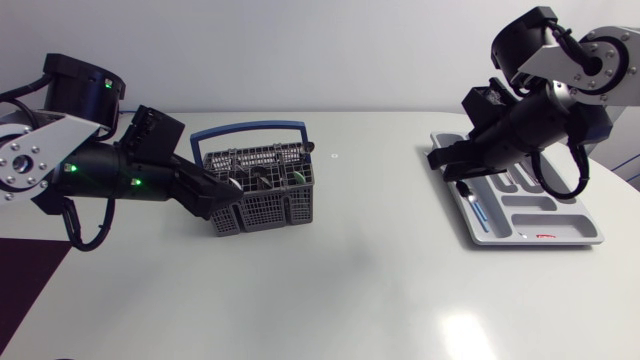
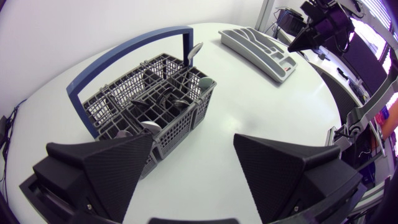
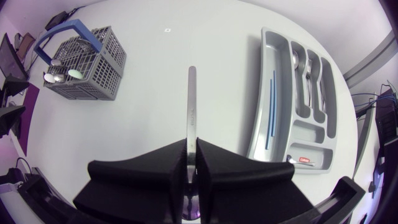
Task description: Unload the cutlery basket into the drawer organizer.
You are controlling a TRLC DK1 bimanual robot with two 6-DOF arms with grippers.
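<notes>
Left gripper (image 2: 193, 148): we keep its fingers spread, just beside the grey mesh cutlery basket with a blue handle (image 1: 270, 210).
Right gripper (image 3: 191, 163): we pinch a flat silver metal cutlery handle (image 3: 192, 106) beside the grey plastic drawer organizer (image 1: 560, 217).

Cutlery basket (image 1: 270, 208) on the table's (image 1: 360, 290) left, drawer organizer (image 1: 575, 215) on its right, well apart

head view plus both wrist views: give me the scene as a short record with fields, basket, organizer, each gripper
basket: grey mesh plastic cutlery basket with a blue handle, upright, spoons standing in it
organizer: light grey plastic drawer organizer, holds silver forks and a thin blue piece
left gripper: open, empty, beside the basket
right gripper: shut on a slim silver cutlery handle, raised near the organizer
stage: unloading not finished
</notes>
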